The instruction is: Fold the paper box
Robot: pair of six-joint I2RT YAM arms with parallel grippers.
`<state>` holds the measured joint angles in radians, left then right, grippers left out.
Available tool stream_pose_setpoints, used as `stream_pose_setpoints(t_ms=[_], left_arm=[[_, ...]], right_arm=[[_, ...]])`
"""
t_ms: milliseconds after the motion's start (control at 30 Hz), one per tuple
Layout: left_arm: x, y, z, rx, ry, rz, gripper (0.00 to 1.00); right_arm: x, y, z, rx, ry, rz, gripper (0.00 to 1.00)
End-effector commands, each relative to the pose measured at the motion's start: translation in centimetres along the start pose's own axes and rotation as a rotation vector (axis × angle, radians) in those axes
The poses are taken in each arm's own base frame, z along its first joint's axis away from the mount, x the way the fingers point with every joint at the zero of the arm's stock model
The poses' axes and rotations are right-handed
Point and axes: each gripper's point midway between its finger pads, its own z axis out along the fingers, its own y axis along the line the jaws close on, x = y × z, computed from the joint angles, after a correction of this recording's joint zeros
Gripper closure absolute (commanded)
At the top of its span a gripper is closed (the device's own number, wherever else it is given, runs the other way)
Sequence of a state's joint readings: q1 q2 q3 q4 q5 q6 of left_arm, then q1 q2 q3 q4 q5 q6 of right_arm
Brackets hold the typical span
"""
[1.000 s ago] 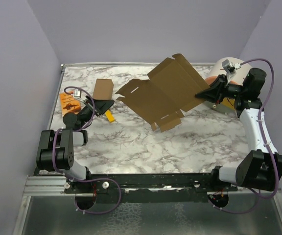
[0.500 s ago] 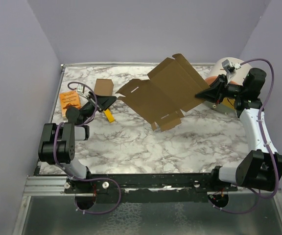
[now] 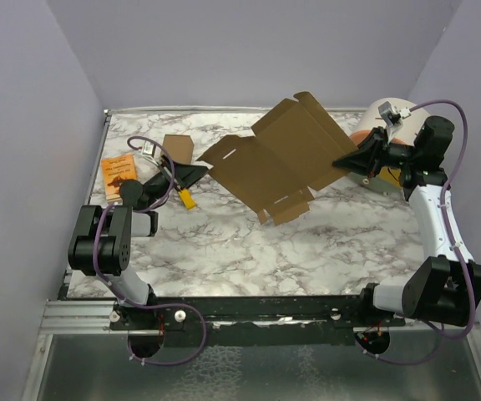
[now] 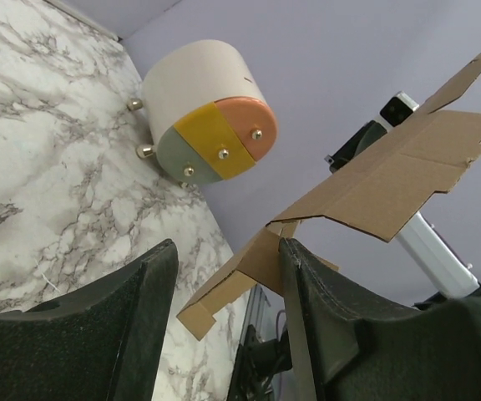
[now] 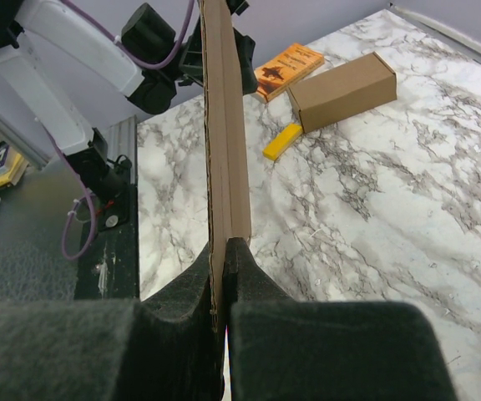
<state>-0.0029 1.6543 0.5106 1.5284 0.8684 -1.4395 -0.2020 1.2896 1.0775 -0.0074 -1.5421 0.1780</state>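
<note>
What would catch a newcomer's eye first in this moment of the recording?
The big flat cardboard sheet hangs above the marble table in the middle, its right edge pinched in the right tool. In the far right corner lies a cream drum with a yellow, orange and grey end. At the left, the left tool stands open near a small brown box and an orange booklet.

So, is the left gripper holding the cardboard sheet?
No, the left gripper stands open; only the right gripper pinches the paper box.

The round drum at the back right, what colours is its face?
Orange, yellow and grey-green segments on the drum; clearest in the left wrist view.
</note>
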Motion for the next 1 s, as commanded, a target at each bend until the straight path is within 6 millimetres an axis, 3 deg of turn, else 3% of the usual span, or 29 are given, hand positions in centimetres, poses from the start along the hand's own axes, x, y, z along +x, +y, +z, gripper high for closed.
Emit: stream_pose_setpoints(t_ms=[0,300,733,967], left_arm=[[0.6,-4.4,-0.2,0.184,0.032,0.235,0.46],[1.3,-3.9,-0.5,0.172,0.052,0.223,0.54],[2.0,-4.6,0.9,0.216,0.066,0.29,0.54],[1.9,-4.6,0.8,0.214,0.036,0.342,0.6]], right_arm=[[0.1,4.9,-0.8,-0.257,0.035,-0.028,0.99],[0.1,5.0,-0.8,-0.26,0.036,-0.031,0.99],[0.2,5.2,-0.8,-0.271,0.037,-0.03,0.99],[0.2,5.2,-0.8,-0.271,0.036,-0.03,0.99]])
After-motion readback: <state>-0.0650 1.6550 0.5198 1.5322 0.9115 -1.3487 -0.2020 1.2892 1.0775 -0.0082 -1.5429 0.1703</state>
